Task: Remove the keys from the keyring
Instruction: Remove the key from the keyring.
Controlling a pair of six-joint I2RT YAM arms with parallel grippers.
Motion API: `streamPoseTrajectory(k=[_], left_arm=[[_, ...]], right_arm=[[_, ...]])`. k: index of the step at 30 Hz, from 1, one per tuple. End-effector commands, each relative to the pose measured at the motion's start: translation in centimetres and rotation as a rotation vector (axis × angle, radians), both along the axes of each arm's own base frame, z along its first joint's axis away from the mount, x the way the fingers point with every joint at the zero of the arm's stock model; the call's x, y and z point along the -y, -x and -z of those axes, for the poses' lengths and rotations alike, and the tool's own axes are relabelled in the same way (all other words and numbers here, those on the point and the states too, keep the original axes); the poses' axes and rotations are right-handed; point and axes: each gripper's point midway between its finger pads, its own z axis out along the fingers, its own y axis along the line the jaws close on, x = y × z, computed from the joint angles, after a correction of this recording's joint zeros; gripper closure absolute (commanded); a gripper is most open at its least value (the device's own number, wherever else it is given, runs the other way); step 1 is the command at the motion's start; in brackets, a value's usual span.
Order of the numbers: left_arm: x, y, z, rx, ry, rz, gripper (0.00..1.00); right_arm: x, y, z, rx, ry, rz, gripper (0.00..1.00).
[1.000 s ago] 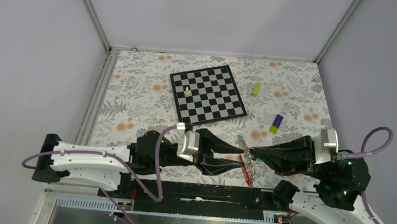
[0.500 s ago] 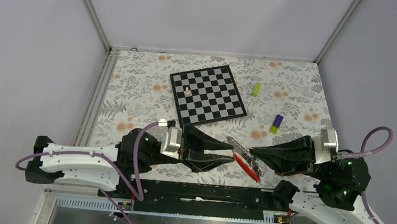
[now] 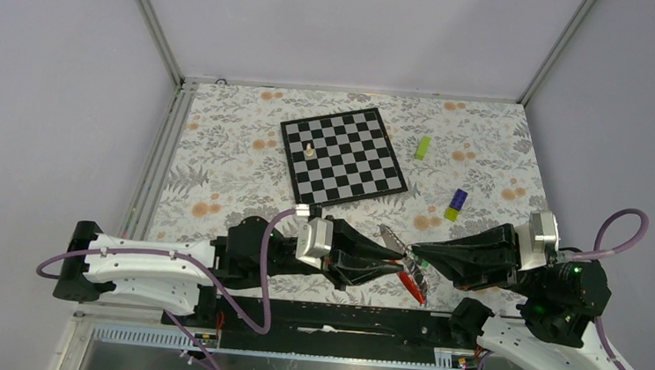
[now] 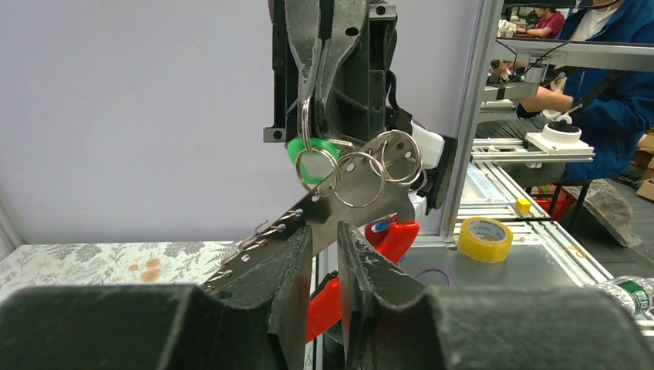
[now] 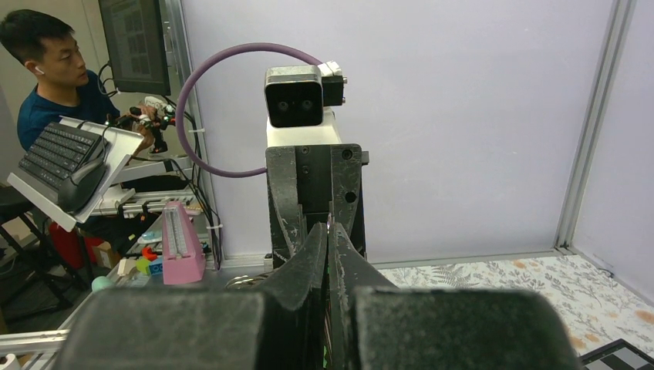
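Note:
The keyring point(image 3: 397, 246), a bunch of silvery rings on a holed metal plate with a red strap point(image 3: 413, 285), hangs in the air between my two grippers. My right gripper point(image 3: 412, 253) is shut on its top ring point(image 4: 307, 116); in the right wrist view point(image 5: 329, 231) the fingers are pressed together. A green key head point(image 4: 311, 156) hangs there beside several rings point(image 4: 359, 179) and the plate point(image 4: 339, 210). My left gripper point(image 4: 325, 231) stands at the plate's lower edge. Its jaws are a narrow gap apart, and the strap point(image 4: 388, 237) shows behind them.
A chessboard point(image 3: 344, 155) with one white piece point(image 3: 309, 149) lies at mid-table. A lime-green block point(image 3: 422, 147) and a purple-and-yellow block point(image 3: 457, 203) lie to its right. Metal frame posts and grey walls bound the table.
My left gripper drew back from the keyring, then came forward to it again with its jaws narrowed. The red strap swung out and back. My right gripper held still.

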Motion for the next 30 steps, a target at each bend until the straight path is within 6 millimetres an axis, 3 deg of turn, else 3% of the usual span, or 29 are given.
streamPoseTrajectory(k=[1,25,30], left_arm=[[-1.1,0.6,-4.4,0.012,0.129,0.019,0.77],[-2.1,0.3,-5.9,0.025,0.167,-0.004,0.79],[-2.0,0.8,-6.0,0.034,0.167,0.022,0.72]], right_arm=[[0.6,0.1,-1.6,0.022,-0.065,0.011,1.0],[0.6,0.1,-1.5,0.014,-0.067,0.004,1.0],[0.6,0.1,-1.4,0.014,-0.066,0.007,1.0]])
